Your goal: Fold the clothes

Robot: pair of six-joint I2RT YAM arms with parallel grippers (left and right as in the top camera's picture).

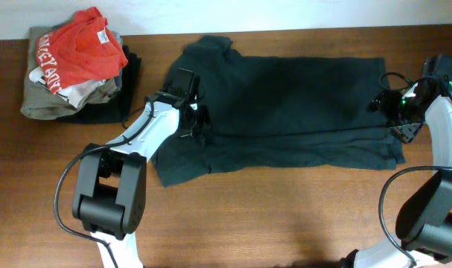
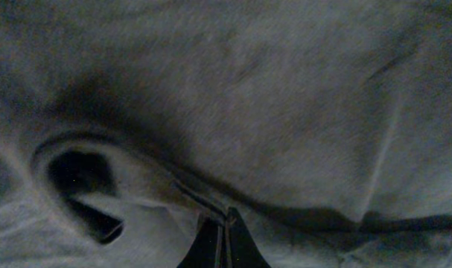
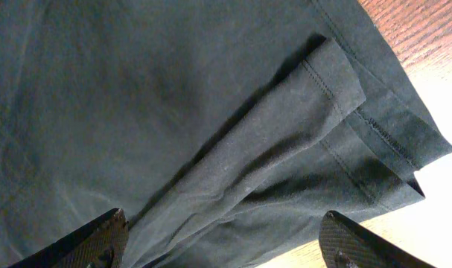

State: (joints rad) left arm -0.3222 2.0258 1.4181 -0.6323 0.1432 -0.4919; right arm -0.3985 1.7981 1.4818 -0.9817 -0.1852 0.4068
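The clothes (image 1: 285, 104), a dark navy-black T-shirt, lie spread lengthwise across the middle of the table, with a long fold line running along the near half. My left gripper (image 1: 199, 125) is down on the shirt's left part. In the left wrist view its fingertips (image 2: 233, 223) are pressed together on a thin ridge of the dark cloth (image 2: 270, 97). My right gripper (image 1: 399, 125) hovers over the shirt's right end. There it stands open (image 3: 226, 238), its fingers (image 3: 103, 242) wide apart over the layered, stitched hem (image 3: 322, 82).
A heap of other garments sits at the back left: a red shirt with white lettering (image 1: 80, 48) on top of a beige-grey garment (image 1: 43, 100). Bare wooden table (image 1: 285, 216) runs along the front. The table goes on to the right past the hem corner (image 3: 427, 149).
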